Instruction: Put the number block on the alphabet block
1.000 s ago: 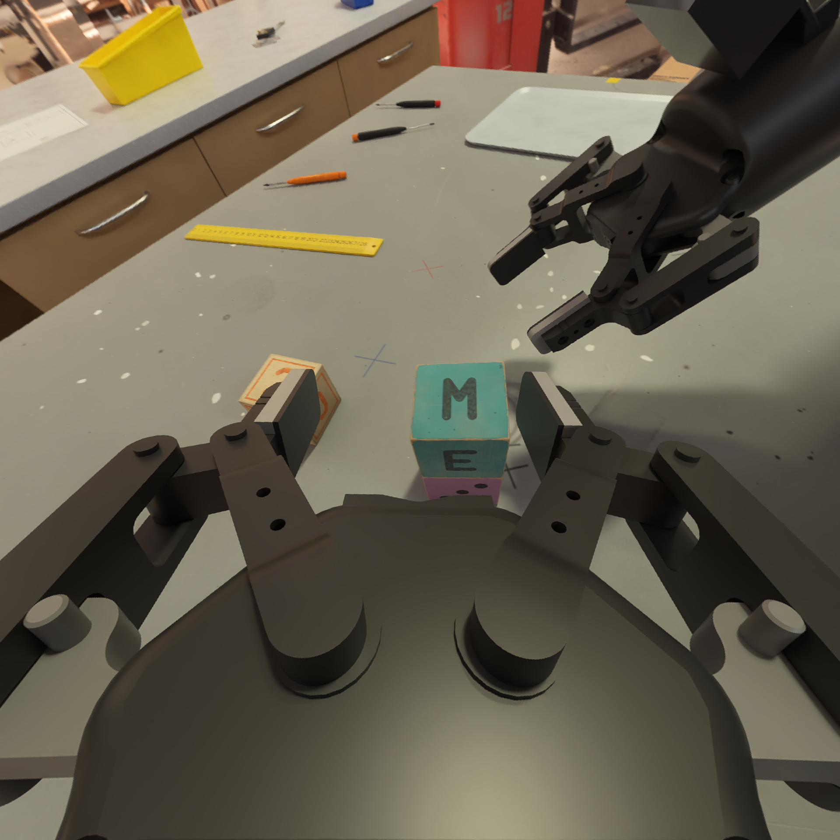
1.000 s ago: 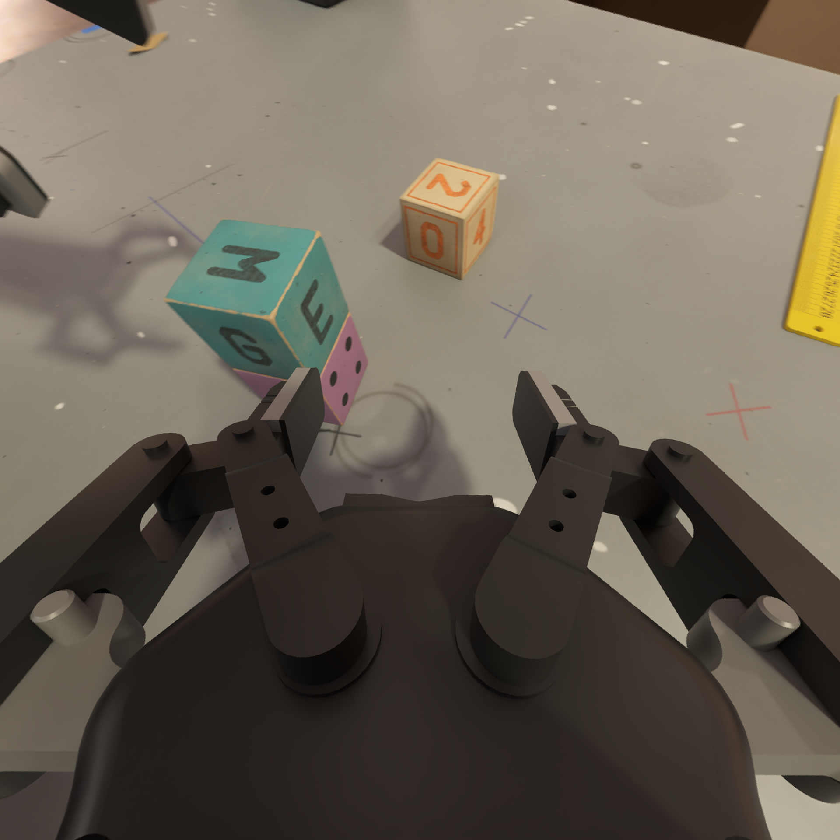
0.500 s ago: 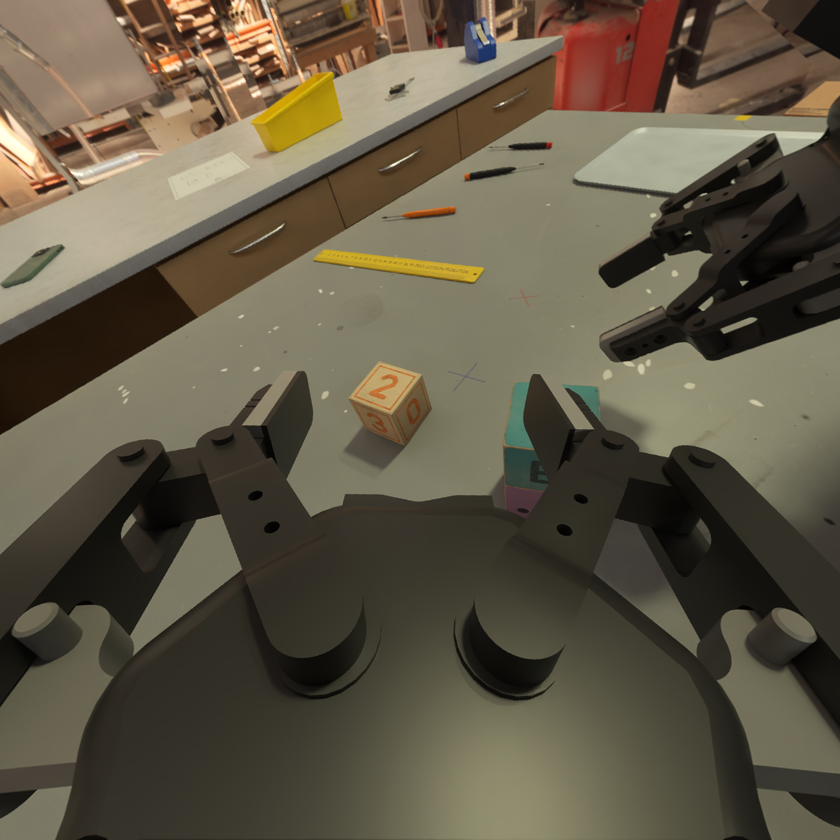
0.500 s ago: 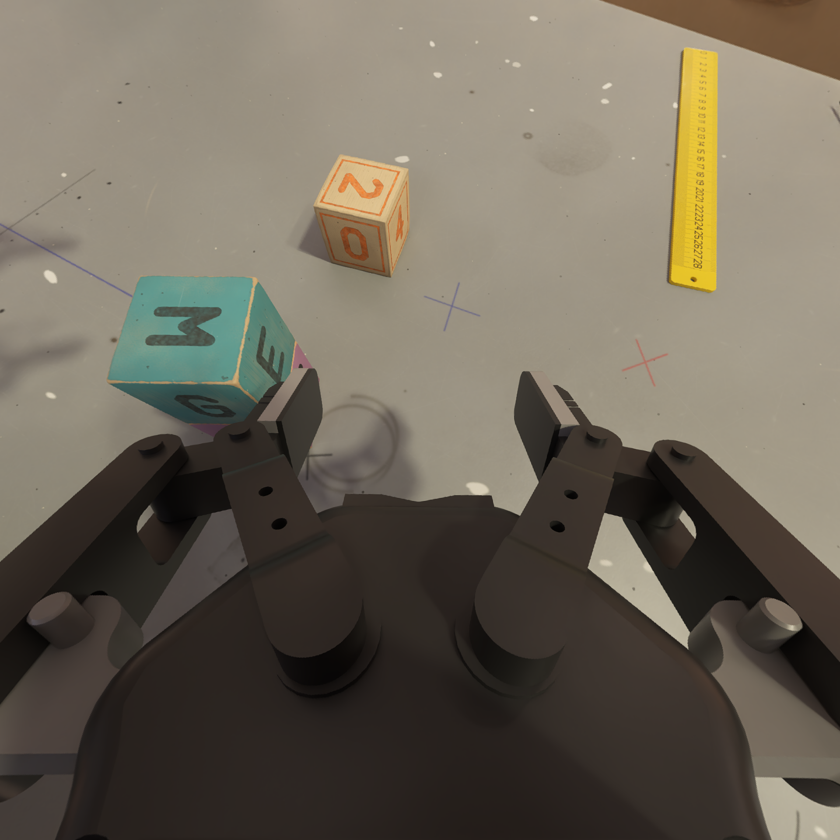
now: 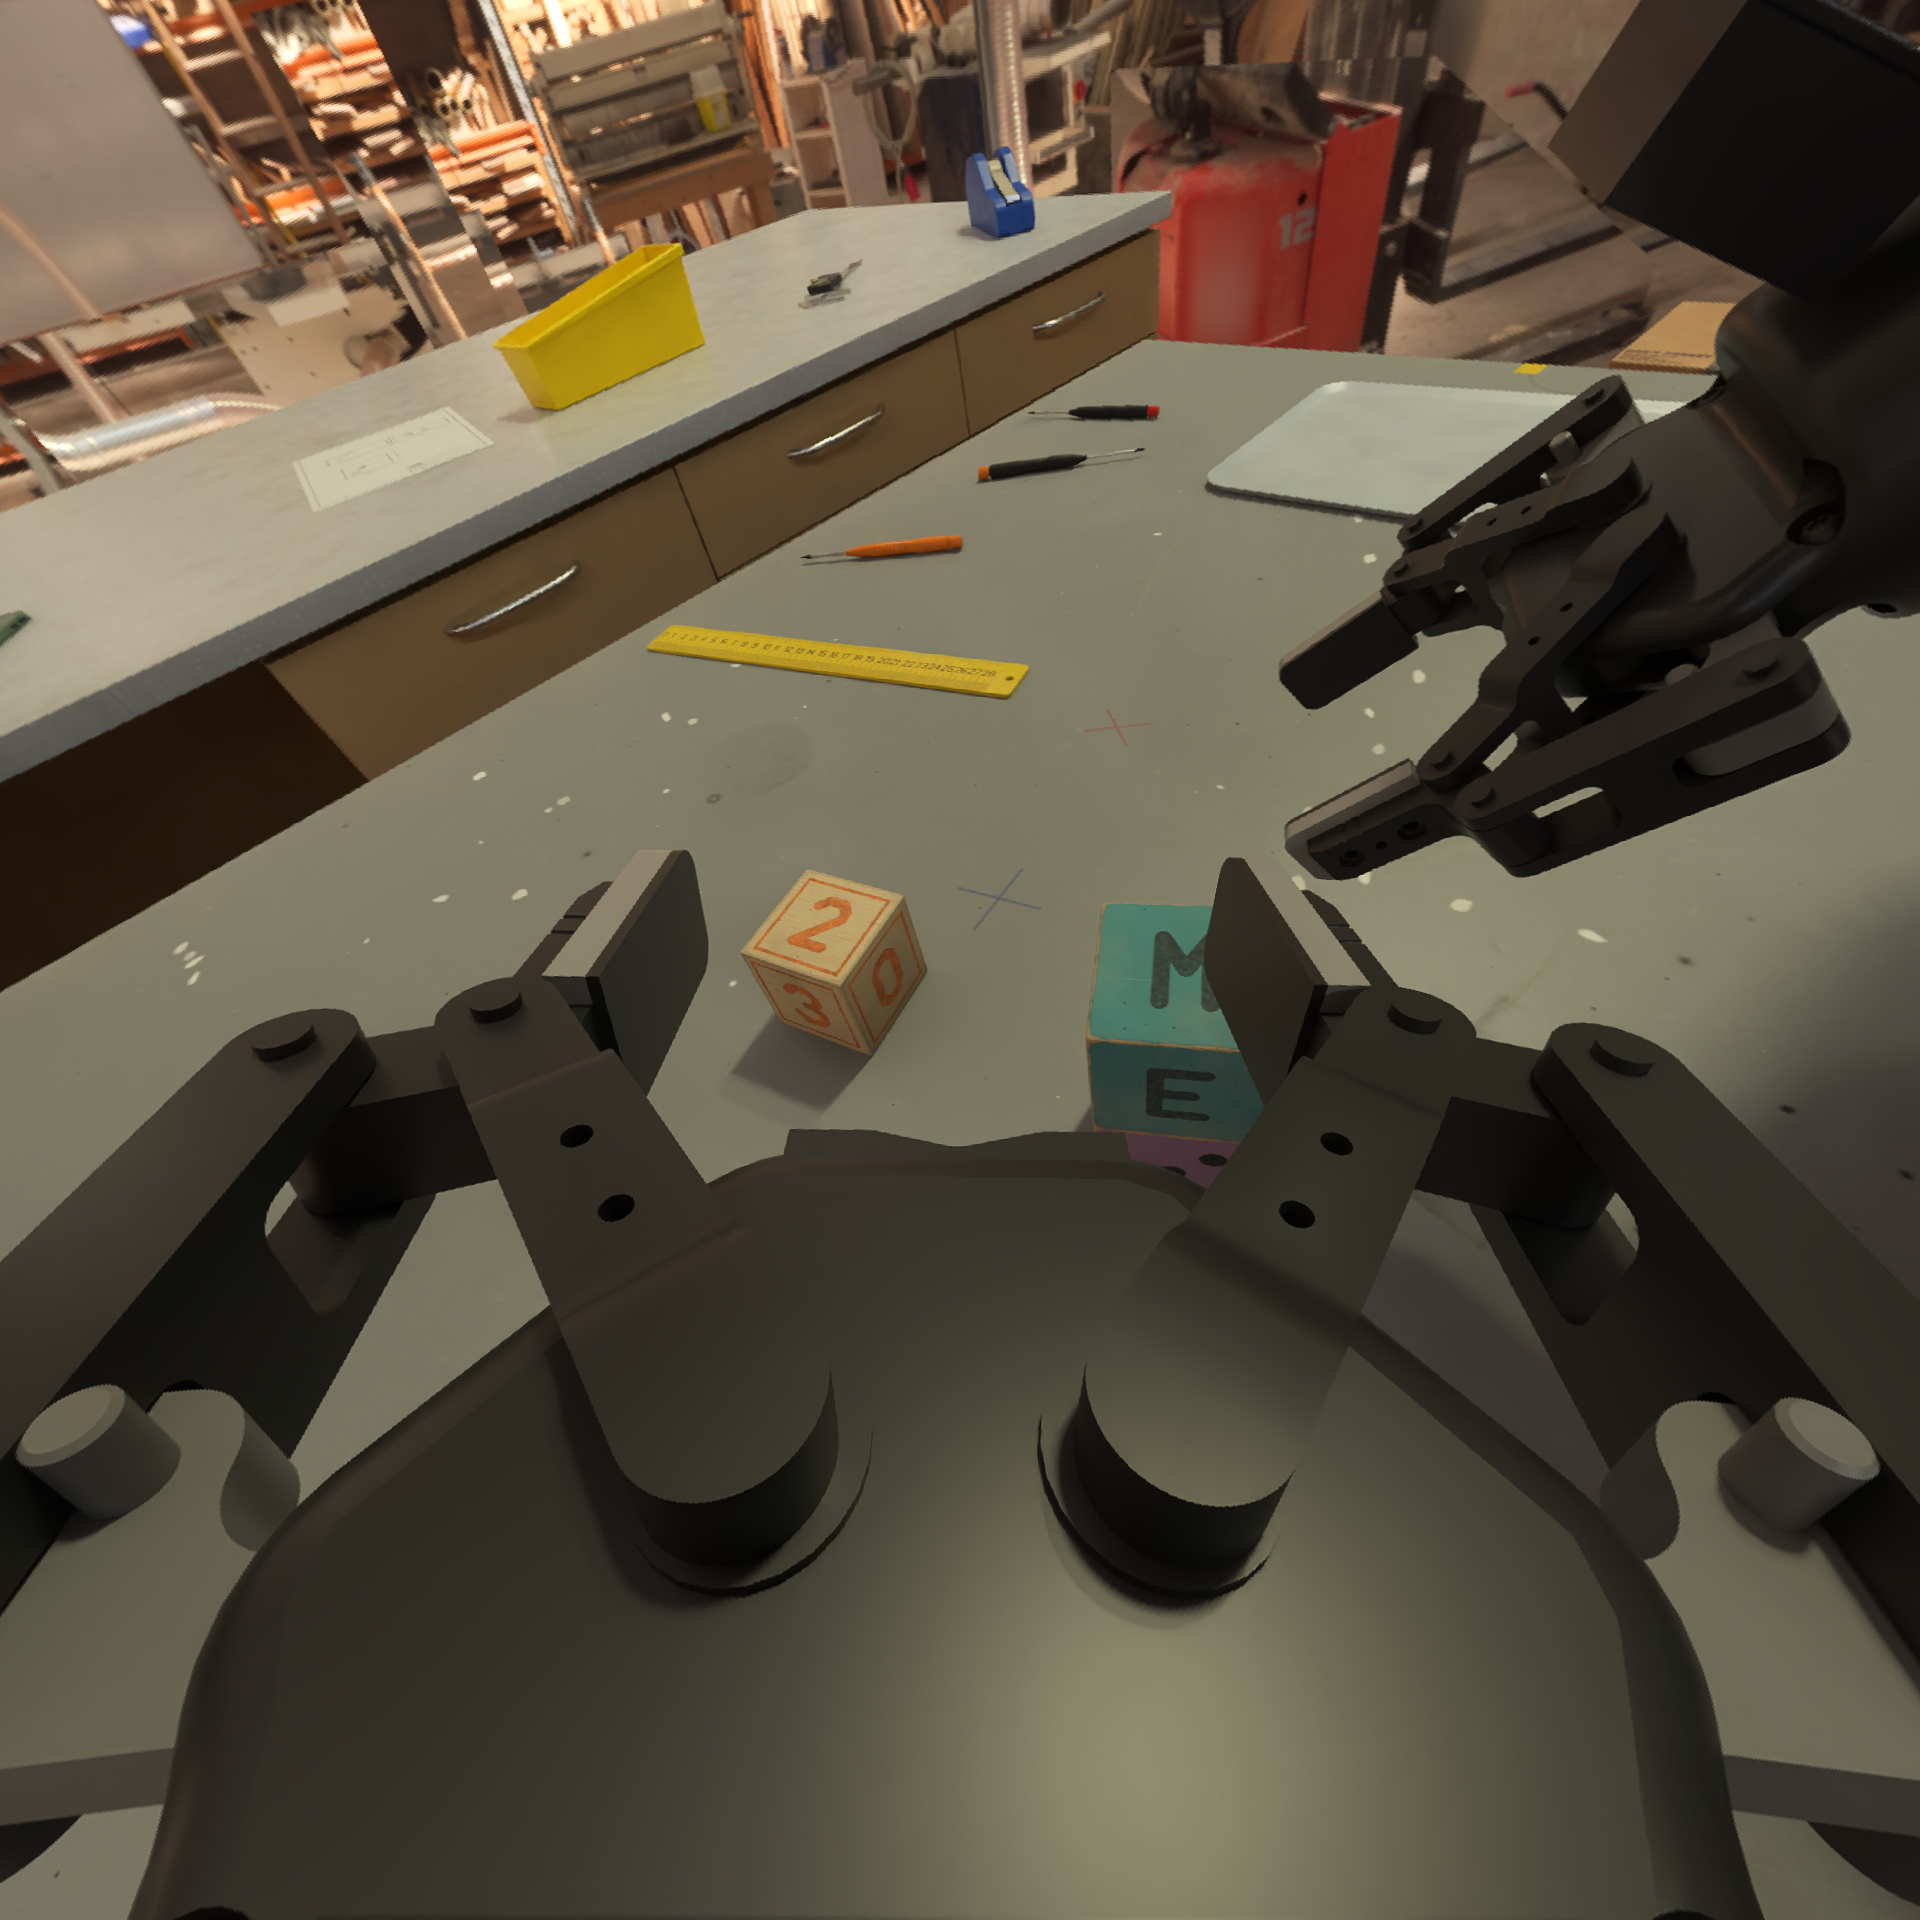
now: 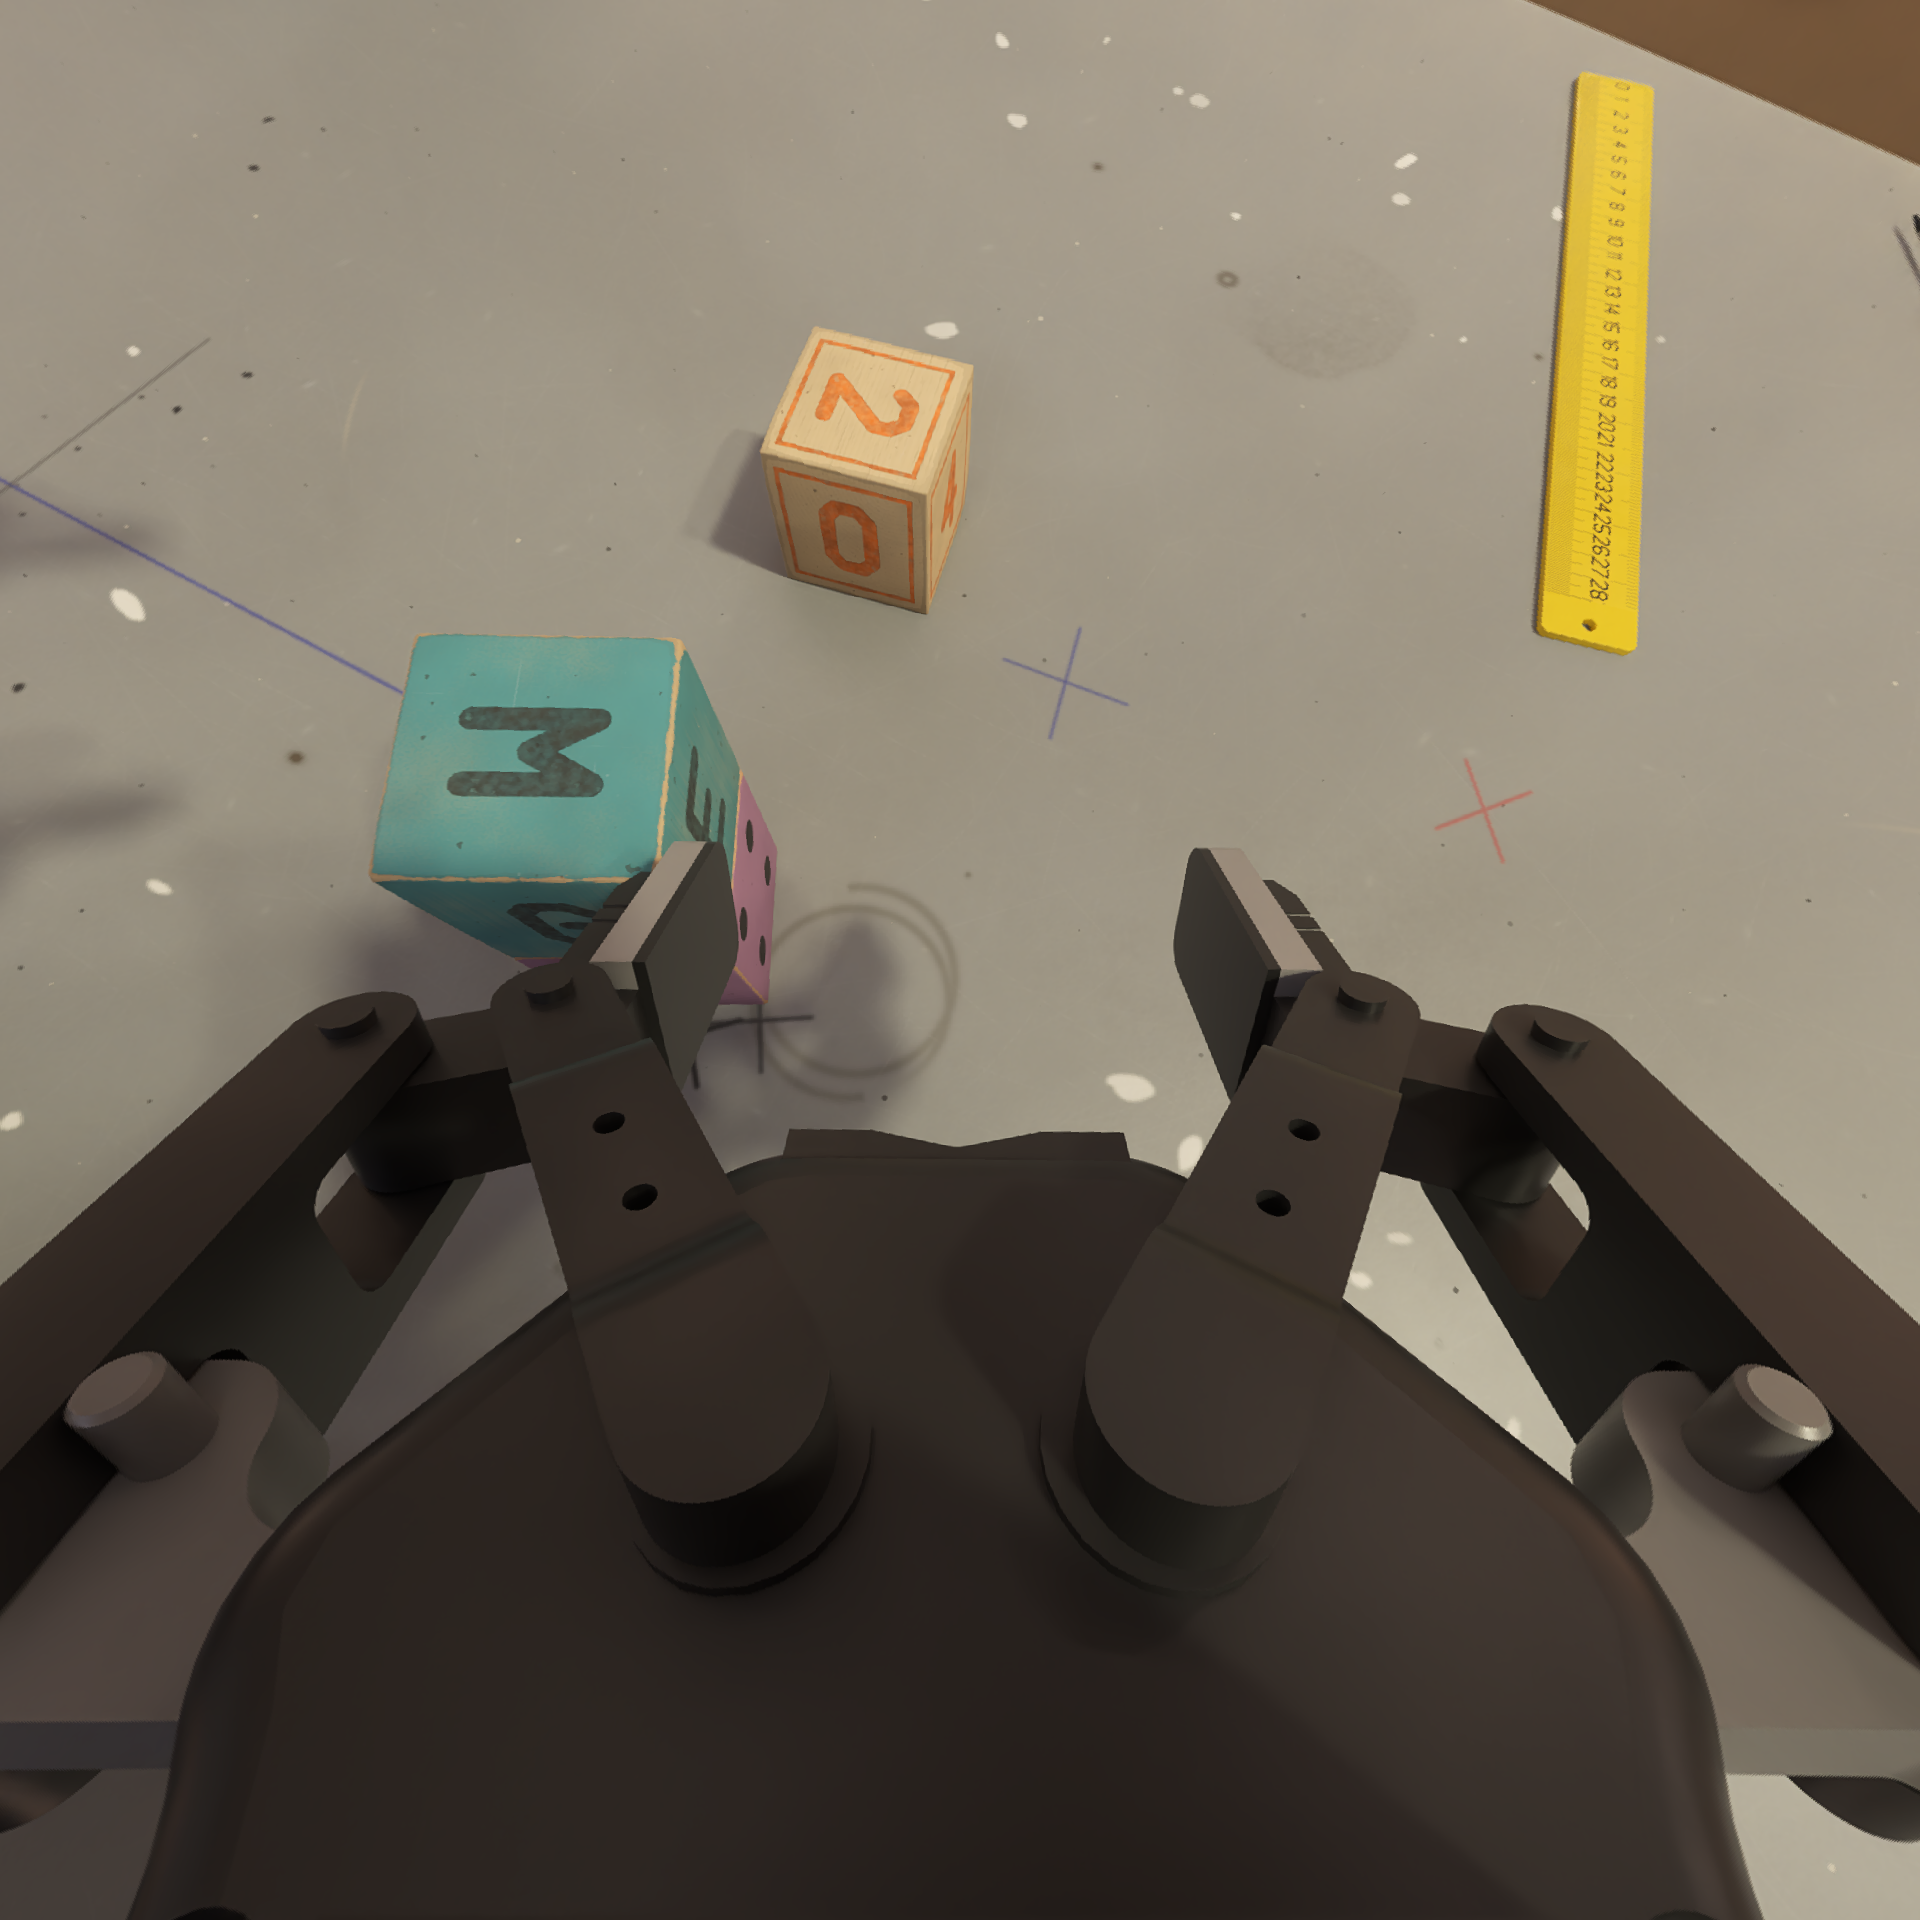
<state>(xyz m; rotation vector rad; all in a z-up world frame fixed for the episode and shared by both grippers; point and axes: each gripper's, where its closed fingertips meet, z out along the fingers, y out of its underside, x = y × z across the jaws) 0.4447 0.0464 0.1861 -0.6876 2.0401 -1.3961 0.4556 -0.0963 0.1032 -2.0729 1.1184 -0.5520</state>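
A pale wooden number block point(image 5: 836, 961) with orange digits sits on the grey table, also in the right wrist view point(image 6: 868, 468). A teal alphabet block point(image 5: 1153, 1023) with black letters sits on top of a pink dotted block point(image 5: 1179, 1158); the stack also shows in the right wrist view, teal point(image 6: 530, 779) over pink point(image 6: 753, 904). My left gripper point(image 5: 951, 935) is open and empty, above the table with the number block between its fingers' lines of sight. My right gripper point(image 6: 951, 925) is open and empty, hovering right of the stack; it also shows in the left wrist view point(image 5: 1340, 758).
A yellow ruler point(image 5: 836, 660) lies beyond the blocks, also in the right wrist view point(image 6: 1595, 364). Screwdrivers point(image 5: 894, 548) and a pale tray point(image 5: 1351, 447) lie farther back. A counter with drawers and a yellow bin point(image 5: 603, 327) runs along the left.
My left gripper has swung left, away from the stack, so the number block now sits between its fingers in view. My right gripper has risen and shifted right. No block has moved.
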